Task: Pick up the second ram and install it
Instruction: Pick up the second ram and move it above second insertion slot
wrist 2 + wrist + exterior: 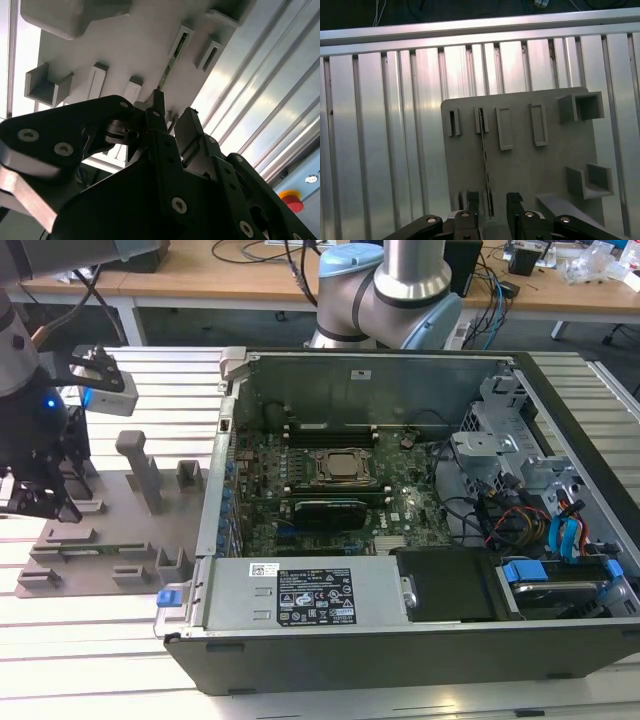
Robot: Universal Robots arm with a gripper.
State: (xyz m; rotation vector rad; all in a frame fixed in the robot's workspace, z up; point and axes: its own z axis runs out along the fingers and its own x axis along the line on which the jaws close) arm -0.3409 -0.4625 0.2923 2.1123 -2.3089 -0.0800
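Slatted metal table [380, 125], grey fixture [520, 165], fingers [514, 201] apart above the second ram [485, 160].

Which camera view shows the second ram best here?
The first wrist view: the second ram runs full length, edge-on, across the grey fixture, its near end below the open claw. The exterior view shows it as a thin green strip; the second wrist view, a short green sliver.

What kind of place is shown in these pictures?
Probably a robotics lab or test workshop. An open computer case stands on a slatted metal table, a grey fixture plate beside it holds the second ram, and the gripper hangs over that stick. Behind stand desks with loose cables.
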